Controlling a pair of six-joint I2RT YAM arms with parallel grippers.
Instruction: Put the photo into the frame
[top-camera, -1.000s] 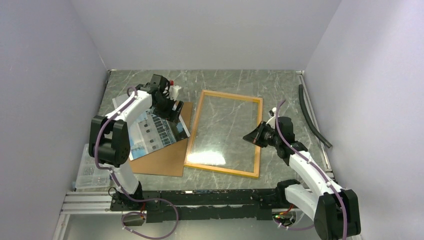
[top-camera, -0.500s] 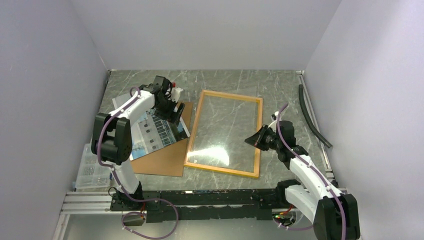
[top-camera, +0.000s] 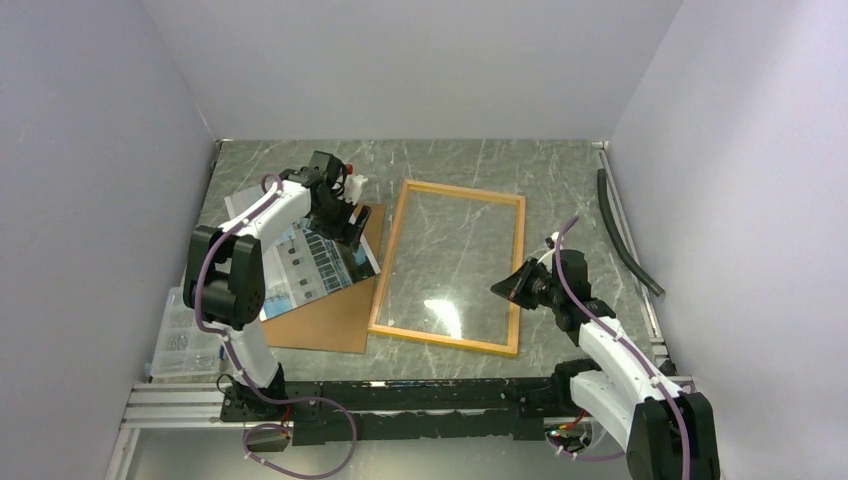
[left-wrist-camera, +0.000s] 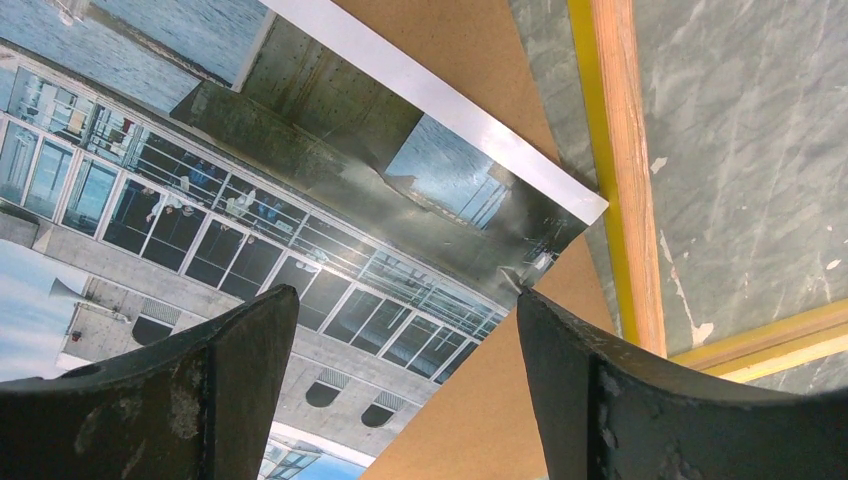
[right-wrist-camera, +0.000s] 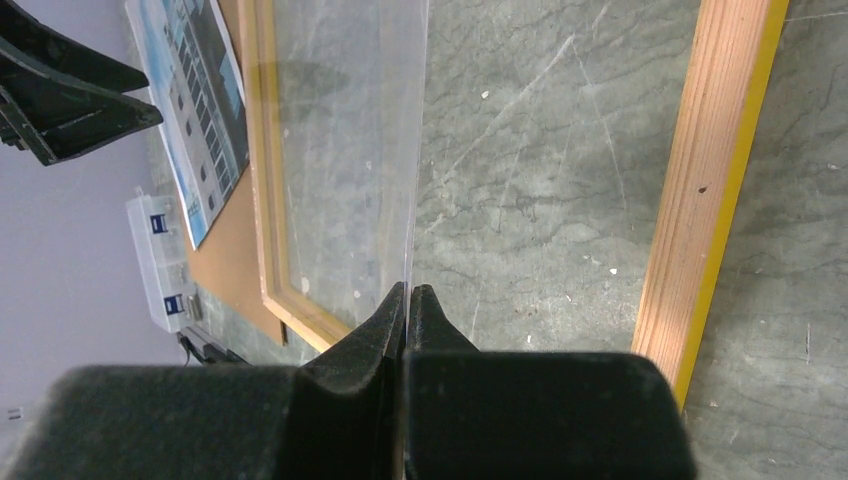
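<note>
The photo of a white building lies on a brown backing board at the left. My left gripper hovers open near the photo's right corner, which sits beyond its right-hand finger. The orange frame lies flat in the middle of the table. My right gripper is shut on the right edge of the clear pane, holding that edge tilted up above the frame's right rail.
A black hose lies along the right wall. A clear plastic parts box sits at the near left. Walls enclose three sides.
My right gripper has drawn back a little toward the near edge with the pane, and the glare on the pane has shifted. My left gripper settled slightly near the photo's corner.
</note>
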